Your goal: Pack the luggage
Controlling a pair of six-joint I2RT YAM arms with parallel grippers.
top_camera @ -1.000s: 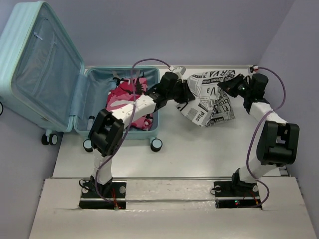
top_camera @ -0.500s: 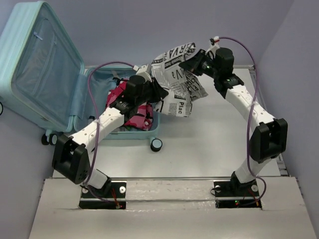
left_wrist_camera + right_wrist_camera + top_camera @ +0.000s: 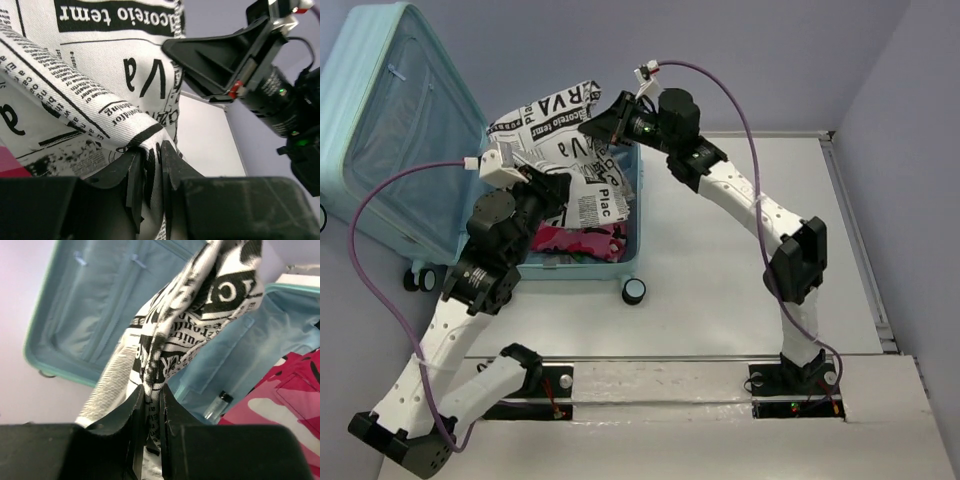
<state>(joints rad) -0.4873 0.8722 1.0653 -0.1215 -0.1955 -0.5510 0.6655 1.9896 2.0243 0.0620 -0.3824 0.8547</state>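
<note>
Blue suitcase [image 3: 405, 160]: sitting open at the table's far left, lid leaning up. It is looking stiff and heavy, so taking its lid edge seems best.
Printed cloth [image 3: 555, 110]: hanging over the suitcase, looking soft and floppy.
Pink clothes [image 3: 570, 240]: lying inside, partly hiding under the cloth.
Left claw [image 3: 152, 155]: pinching a cloth fold.
Right claw [image 3: 152, 392]: pinching the cloth's other end.
Small bottle [image 3: 216, 407]: peeking out inside, hard to make out.

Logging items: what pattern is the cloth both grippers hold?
The cloth: black-and-white newspaper print; left wrist view.
</note>
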